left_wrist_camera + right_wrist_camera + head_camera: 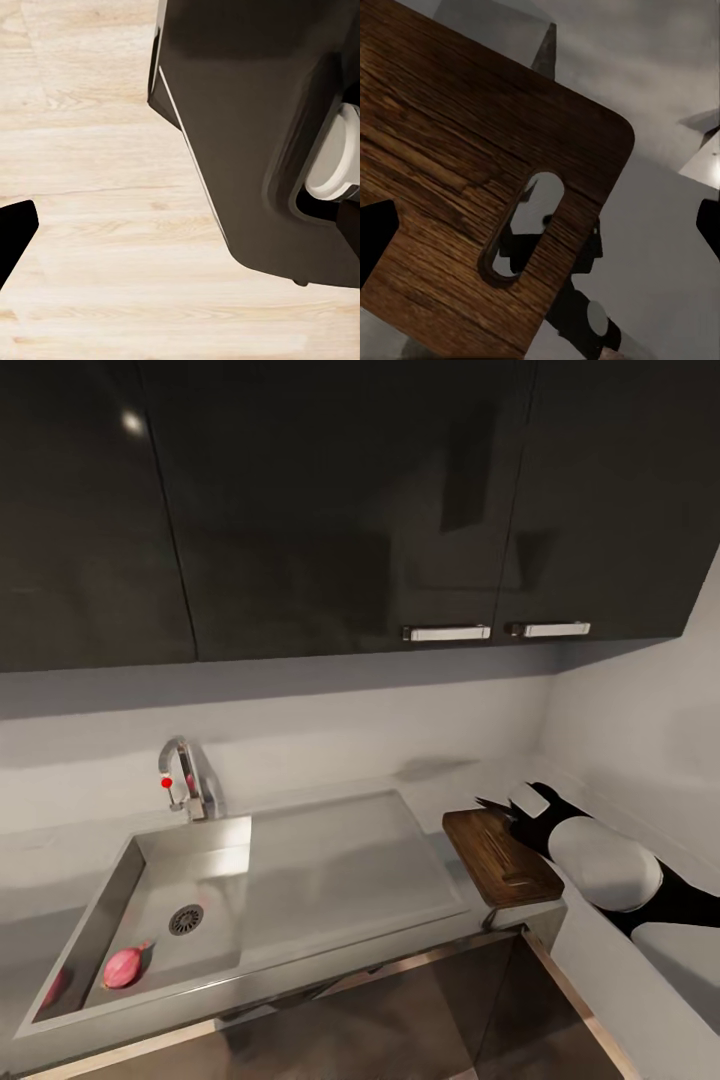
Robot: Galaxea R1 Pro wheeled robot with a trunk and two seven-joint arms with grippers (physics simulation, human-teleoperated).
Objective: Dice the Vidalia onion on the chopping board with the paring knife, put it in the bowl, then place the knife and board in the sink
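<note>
The pink onion [122, 966] lies in the sink [300, 860] basin near the drain, the chopping board [500, 855] sits on the countertop [450, 780] beside it, the right gripper [505, 810] hovers over its near end, and neither gripper's grip is discernible.
</note>
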